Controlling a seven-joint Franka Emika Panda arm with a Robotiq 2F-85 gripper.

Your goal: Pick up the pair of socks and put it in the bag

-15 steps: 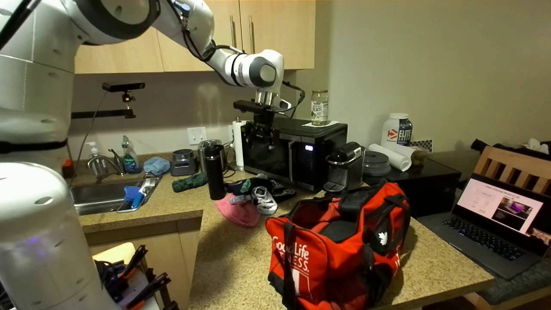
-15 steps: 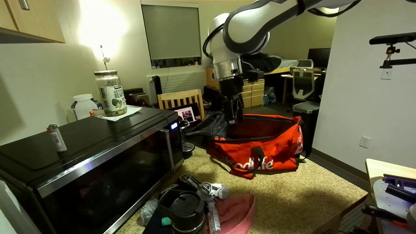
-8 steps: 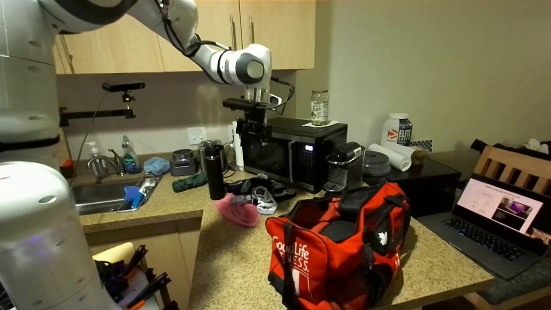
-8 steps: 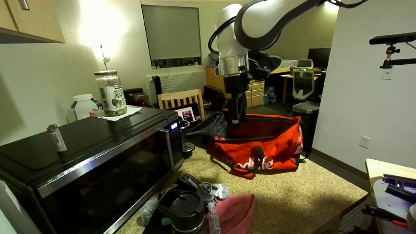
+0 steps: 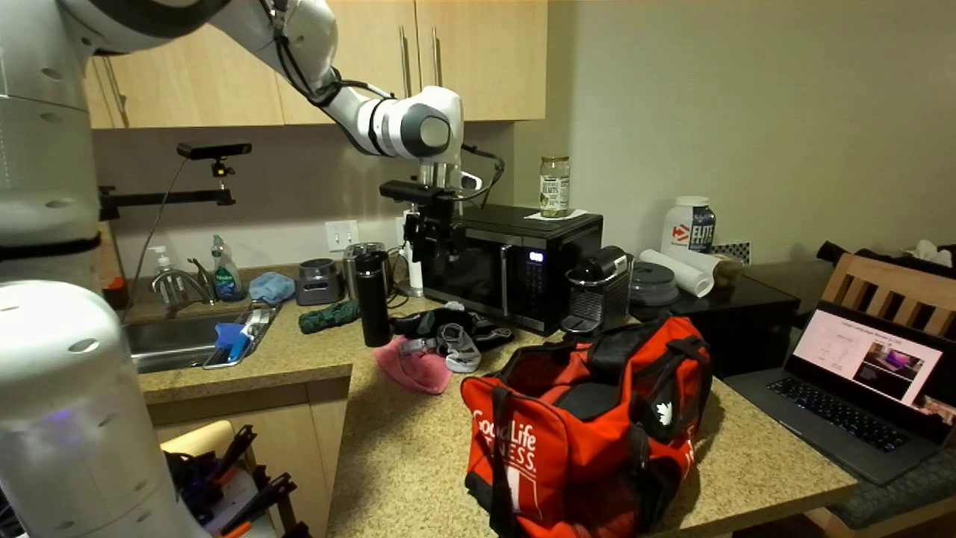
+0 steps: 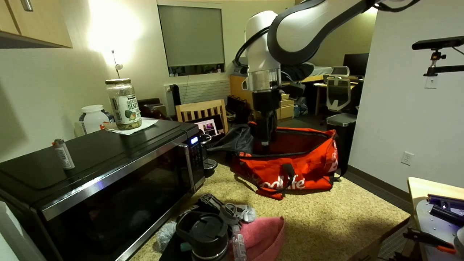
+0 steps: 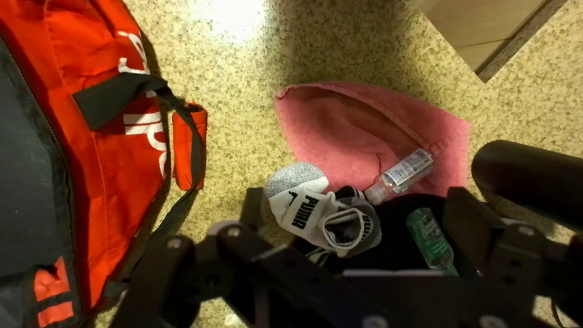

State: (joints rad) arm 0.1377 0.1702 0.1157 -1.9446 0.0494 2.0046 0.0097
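The pair of socks, white and grey with black PUMA lettering, lies bundled on the counter in the wrist view (image 7: 314,212). The socks also show in both exterior views (image 5: 458,348) (image 6: 239,213). My gripper (image 7: 356,213) is open and empty, its fingers wide apart. It hangs well above the counter, and in the wrist view the socks appear between the fingers, nearer the left one. The red and black sports bag (image 5: 597,456) stands open on the counter beside the socks; it also shows in an exterior view (image 6: 308,170) and the wrist view (image 7: 118,182).
A pink cloth item (image 7: 319,123), a clear bottle (image 7: 403,175), a green bottle (image 7: 430,237) and a black cloth (image 7: 396,218) lie against or near the socks. A tall black tumbler (image 5: 372,302) stands close by. The microwave (image 5: 478,269) and coffee machine (image 5: 597,291) stand behind.
My gripper has moved left in one exterior picture and slightly right and down in the opposite one, lowering a little most recently. The socks and bag have not moved.
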